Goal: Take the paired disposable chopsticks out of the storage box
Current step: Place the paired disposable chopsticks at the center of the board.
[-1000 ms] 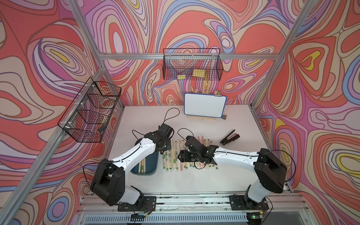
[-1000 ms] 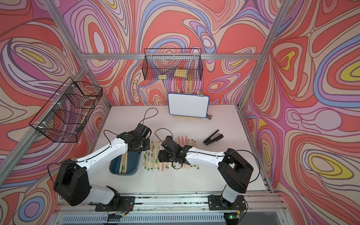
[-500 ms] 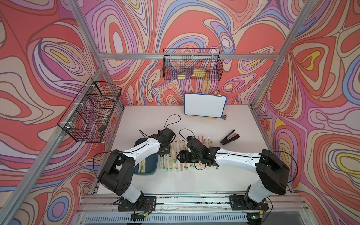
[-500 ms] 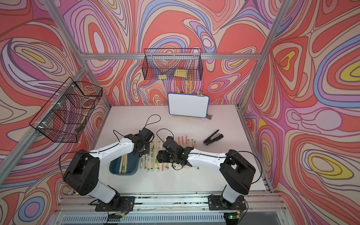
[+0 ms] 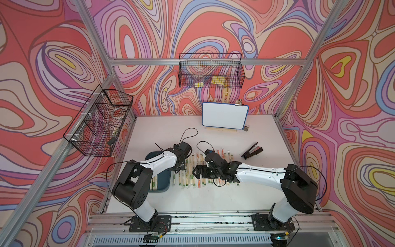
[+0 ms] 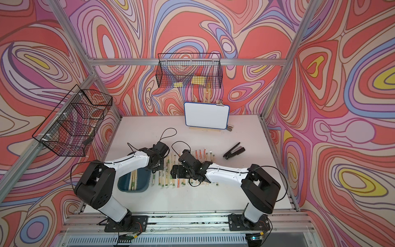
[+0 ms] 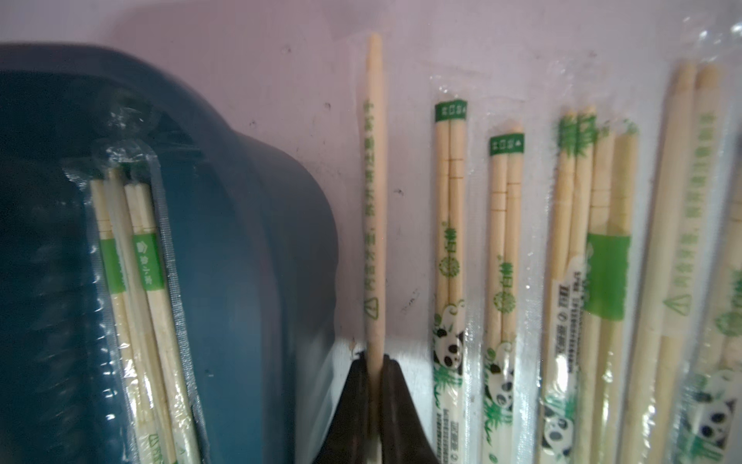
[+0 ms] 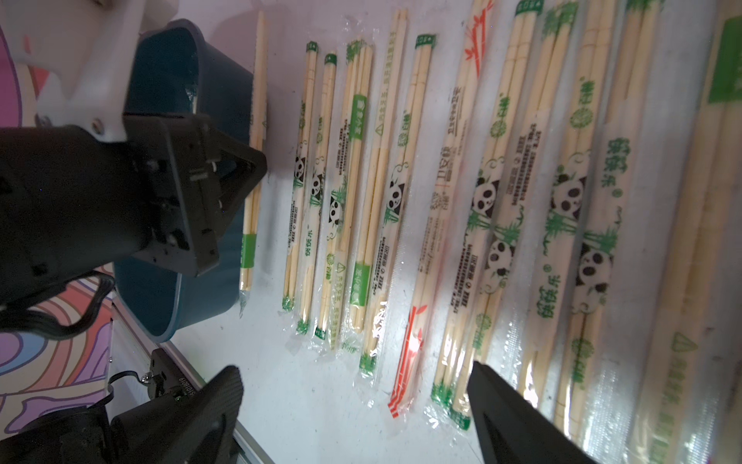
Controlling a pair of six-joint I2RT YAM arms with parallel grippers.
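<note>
Entry one: left tool (image 7: 374,361), clenched on a single sleeved pair (image 7: 373,209), gripped partway along its length. The pair lies parallel to the outer wall of the storage box (image 7: 241,261) and just beside it, over bare table (image 5: 192,201). It is apart from the nearest pair already laid out, and I cannot tell whether it touches the table. Change: a second ago this tool sat higher in the frame, near the far ends of the row. It has since drawn down to the lower centre, along the box's right edge in both top views.

Entry two: right tool (image 8: 357,373), open, its fingers spread wide with nothing between them, hovering over the middle of the row. Change: its jaws stood narrower a second ago.

Entry three: paired disposable chopsticks (image 5: 192,178), many, side by side on the table to the right of the box, in green, orange and panda-printed sleeves.

Entry four: storage box, lower centre-left of the frame and partly under the left arm, with a few pairs (image 5: 155,181) still inside.

Reading: the task is well along but unfinished. The held pair looks due for the row's left end, and what remains in the box is still to be fetched.
</note>
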